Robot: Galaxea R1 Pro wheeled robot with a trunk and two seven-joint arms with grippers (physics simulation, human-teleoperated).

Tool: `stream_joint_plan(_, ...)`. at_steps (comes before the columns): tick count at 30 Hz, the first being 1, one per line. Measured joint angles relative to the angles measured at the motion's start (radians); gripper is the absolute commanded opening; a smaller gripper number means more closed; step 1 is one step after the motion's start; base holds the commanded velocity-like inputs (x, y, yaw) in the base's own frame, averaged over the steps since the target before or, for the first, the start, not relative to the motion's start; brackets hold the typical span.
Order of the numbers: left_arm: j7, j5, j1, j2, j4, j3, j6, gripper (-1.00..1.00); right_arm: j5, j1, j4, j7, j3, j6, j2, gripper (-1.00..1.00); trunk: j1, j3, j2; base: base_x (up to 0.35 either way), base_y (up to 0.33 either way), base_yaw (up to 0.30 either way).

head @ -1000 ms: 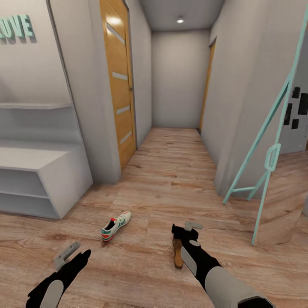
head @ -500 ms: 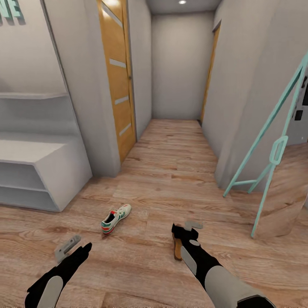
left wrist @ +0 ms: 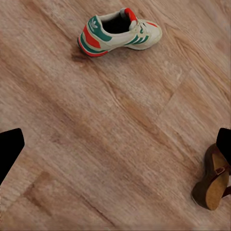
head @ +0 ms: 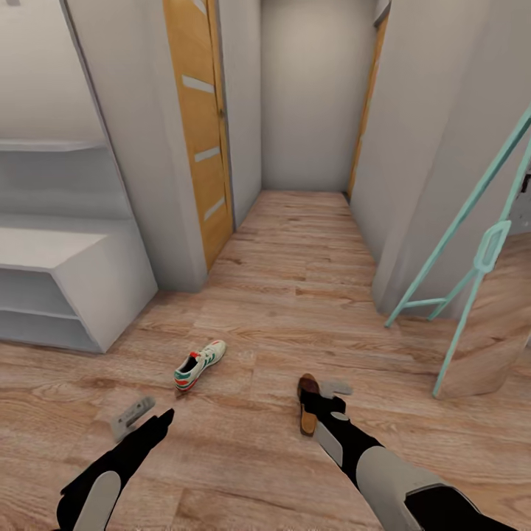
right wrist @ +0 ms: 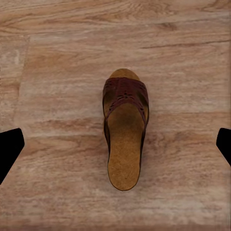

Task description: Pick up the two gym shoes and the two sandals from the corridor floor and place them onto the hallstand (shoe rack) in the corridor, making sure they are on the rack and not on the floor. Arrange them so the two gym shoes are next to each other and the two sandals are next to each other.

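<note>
One gym shoe [head: 199,365] lay on its sole on the corridor floor [head: 295,295], near the white hallstand [head: 66,295] and apart from it. One sandal [head: 307,405] lay flat beside the right end effector [head: 332,394], whose fingers stood spread and empty above it. The left end effector [head: 136,413] hovered open over bare planks.

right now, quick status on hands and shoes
Both hands open, empty. Right hand above a sandal on the corridor floor. Left hand short of one gym shoe. Nothing in the way.
</note>
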Motion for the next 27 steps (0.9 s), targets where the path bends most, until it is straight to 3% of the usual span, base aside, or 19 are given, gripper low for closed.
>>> stream_joint_plan(5, 0.0, 0.001, 0.0, -0.001, -0.001, -0.004, 0.0, 1.0, -0.001, -0.002, 0.0, 0.026, 0.0, -0.068, -0.003, 1.0, 0.002, -0.019, -0.001, 0.0, 0.0, 0.0)
stream_joint_plan(9, 0.0, 0.002, -0.002, -0.001, 0.002, -0.067, 0.002, 1.0, 0.001, -0.002, -0.001, 0.035, 0.0, -0.102, -0.003, 1.0, 0.004, -0.035, -0.002, 0.0, 0.0, 0.0)
stream_joint_plan(14, -0.001, 0.002, -0.007, -0.005, 0.01, -0.1, 0.0, 1.0, 0.004, -0.002, -0.01, 0.036, 0.001, -0.108, -0.002, 1.0, 0.006, -0.054, -0.003, 0.0, 0.0, 0.0)
stream_joint_plan(25, -0.019, 0.006, -0.009, -0.012, 0.001, -0.114, -0.001, 1.0, 0.006, -0.001, -0.064, 0.033, 0.003, -0.097, -0.003, 1.0, 0.011, -0.097, -0.006, 0.0, 0.0, 0.0)
stream_joint_plan(27, -0.069, 0.038, -0.01, -0.005, 0.001, -0.106, 0.0, 1.0, 0.006, -0.001, -0.066, 0.029, 0.003, -0.098, -0.002, 1.0, 0.012, -0.104, -0.006, 0.0, 0.0, 0.0)
